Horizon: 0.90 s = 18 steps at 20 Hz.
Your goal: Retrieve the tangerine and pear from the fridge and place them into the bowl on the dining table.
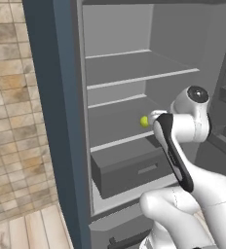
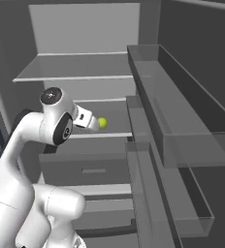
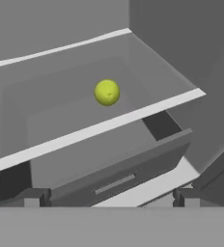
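The fridge (image 1: 61,97) stands open, with grey shelves inside. The pear (image 3: 107,92), a small yellow-green ball, lies alone on the lower shelf (image 3: 90,129), above the drawer. It also shows as the pear (image 1: 144,121) just left of my hand, and as the pear (image 2: 102,123) just right of it. My gripper (image 3: 111,198) is open and empty. It points at the pear from in front of the shelf edge and a little above it, well short of touching. The tangerine, the bowl and the dining table are out of view.
A grey drawer (image 3: 115,179) with a recessed handle sits pulled slightly out under the pear's shelf. One more shelf lies above it. The open door's clear bins (image 2: 182,126) stand close on the right. A tiled wall (image 1: 12,121) is left of the fridge.
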Tool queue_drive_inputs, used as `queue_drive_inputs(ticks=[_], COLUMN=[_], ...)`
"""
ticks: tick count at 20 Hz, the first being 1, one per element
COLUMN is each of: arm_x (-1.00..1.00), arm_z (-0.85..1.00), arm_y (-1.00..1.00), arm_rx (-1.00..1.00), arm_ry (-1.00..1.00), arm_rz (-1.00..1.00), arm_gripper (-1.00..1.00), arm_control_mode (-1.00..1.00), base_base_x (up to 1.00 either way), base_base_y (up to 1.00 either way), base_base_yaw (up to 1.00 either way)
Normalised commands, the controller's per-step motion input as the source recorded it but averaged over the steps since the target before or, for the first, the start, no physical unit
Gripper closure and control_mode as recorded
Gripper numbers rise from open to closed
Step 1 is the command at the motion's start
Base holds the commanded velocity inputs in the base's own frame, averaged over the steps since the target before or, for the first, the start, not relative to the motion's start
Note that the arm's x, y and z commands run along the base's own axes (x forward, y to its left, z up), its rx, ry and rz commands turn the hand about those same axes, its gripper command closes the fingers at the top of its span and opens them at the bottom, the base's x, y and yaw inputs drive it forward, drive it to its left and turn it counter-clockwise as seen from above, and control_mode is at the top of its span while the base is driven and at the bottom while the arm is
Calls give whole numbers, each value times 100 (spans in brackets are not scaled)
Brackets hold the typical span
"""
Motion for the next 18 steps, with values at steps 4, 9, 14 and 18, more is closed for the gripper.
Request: queue_drive_inputs(ticks=[4,9,14,18], arm_x=[17,18,25,29], arm_z=[-22,-30,-24,-15], arm_y=[-7,-2,0,-1], arm_rx=[0,0,0,0], arm_ry=[1,0,0,0], arm_rz=[-1,-2,-1,-1], arm_gripper=[-100,-100,-100,-100], arm_control_mode=[-100,-100,-100,-100], base_base_x=[0,0,0,0], base_base_y=[0,0,0,0], base_base_yaw=[0,0,0,0])
